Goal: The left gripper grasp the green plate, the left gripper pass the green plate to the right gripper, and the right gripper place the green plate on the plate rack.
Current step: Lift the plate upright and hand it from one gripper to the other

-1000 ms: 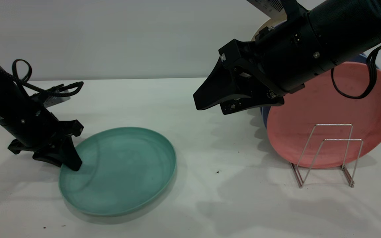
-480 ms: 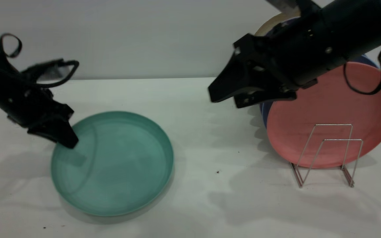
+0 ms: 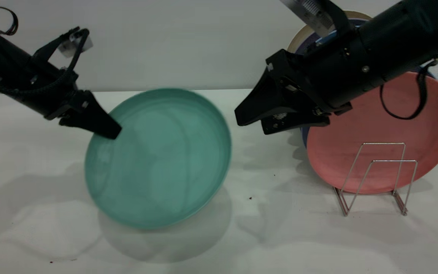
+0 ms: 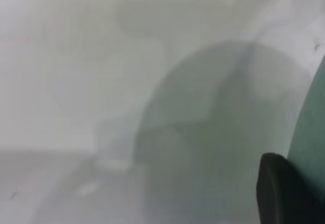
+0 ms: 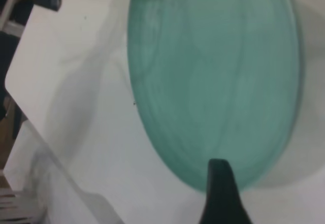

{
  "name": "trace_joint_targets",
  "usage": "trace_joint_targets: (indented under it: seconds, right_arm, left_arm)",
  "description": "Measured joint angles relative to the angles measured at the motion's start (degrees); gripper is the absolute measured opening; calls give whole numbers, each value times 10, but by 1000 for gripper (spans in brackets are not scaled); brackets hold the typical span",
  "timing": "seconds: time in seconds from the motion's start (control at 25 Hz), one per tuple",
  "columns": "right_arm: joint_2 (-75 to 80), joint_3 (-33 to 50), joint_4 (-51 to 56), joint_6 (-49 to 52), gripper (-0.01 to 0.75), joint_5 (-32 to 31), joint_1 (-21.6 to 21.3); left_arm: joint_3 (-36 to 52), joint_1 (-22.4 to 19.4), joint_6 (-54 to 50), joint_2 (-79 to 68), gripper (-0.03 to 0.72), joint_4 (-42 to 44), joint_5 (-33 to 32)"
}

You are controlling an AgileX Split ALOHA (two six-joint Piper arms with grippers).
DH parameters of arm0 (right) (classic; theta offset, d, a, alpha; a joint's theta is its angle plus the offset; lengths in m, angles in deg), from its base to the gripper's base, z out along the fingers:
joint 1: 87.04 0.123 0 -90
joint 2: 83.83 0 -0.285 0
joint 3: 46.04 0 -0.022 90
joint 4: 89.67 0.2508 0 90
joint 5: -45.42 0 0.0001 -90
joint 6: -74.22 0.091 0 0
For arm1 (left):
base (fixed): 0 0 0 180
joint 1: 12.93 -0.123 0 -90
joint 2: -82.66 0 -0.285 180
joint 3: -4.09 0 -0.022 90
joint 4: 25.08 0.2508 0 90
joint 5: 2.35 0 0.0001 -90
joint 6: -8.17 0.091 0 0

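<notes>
White worktop (image 3: 272, 236) and a pale wall behind it fill the exterior view. Over the left half, the left hand (image 3: 109, 131) pinches the upper left rim of the green plate (image 3: 158, 158), its pointed black fingers pressed together on the edge. The plate hangs clear of the worktop, tilted so its hollow face shows toward the camera, with its shadow lying on the surface below. In the left wrist view only one dark fingertip (image 4: 284, 191) shows against the plate's green edge (image 4: 312, 132).

Just beside the plate's right rim, but apart from it, the right hand (image 3: 249, 118) hovers in the air. Its fingers are spread wide, one above the other, with a wide gap between them, and they hold nothing. From the right wrist view the plate (image 5: 213, 76) fills most of the picture, with one black finger (image 5: 221, 193) of the right hand in front of it.

At the far right stands the plate rack (image 3: 375, 179), a thin silver wire frame. A salmon-pink plate (image 3: 382, 129) leans upright in it, with a dark blue plate and a cream plate (image 3: 299, 38) partly hidden behind the right arm.
</notes>
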Motion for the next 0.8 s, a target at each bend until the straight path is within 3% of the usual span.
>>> trace_joint_targets:
  seconds: [0.6, 0.68, 0.8]
  right_arm:
    - [39, -18, 13, -9, 495, -3, 0]
    - [39, -18, 14, -9, 455, -4, 0]
    - [39, -18, 14, -9, 321, -4, 0]
  left_arm:
    - [0, 57, 4, 0, 22, -33, -27]
    - [0, 62, 4, 0, 22, -33, -28]
    - [0, 63, 6, 0, 22, -49, -32]
